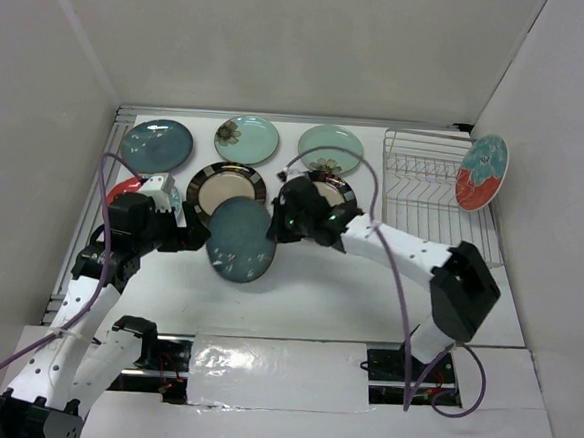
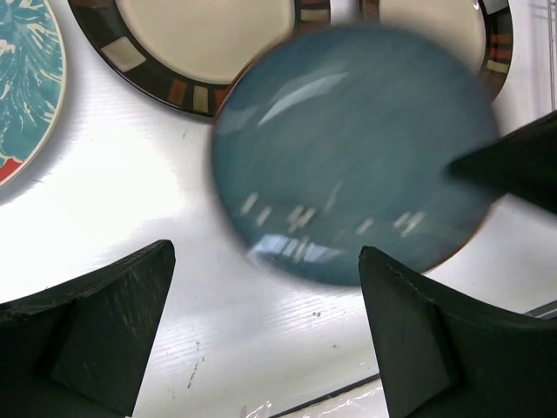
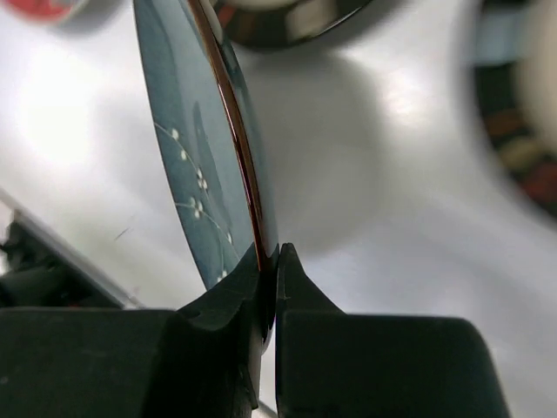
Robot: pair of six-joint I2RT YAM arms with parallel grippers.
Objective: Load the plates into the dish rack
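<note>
White table, white walls round it. Mid-table, right gripper (image 3: 271, 266) is pinched shut on the rim of the dark teal plate (image 1: 241, 239), held on edge and tilted, just beside left gripper (image 2: 261, 348), whose fingers stand wide apart on nothing. The dish rack (image 1: 420, 178) sits far right, with a red flowered plate (image 1: 482, 172) standing at its right end. Flat on the table are a cream striped-rim plate (image 1: 226, 187) and mint plates (image 1: 246, 139) behind. Step looks like carry to rack. Next: swing right, keep the plate upright, line its rim with a free slot, release.
</note>
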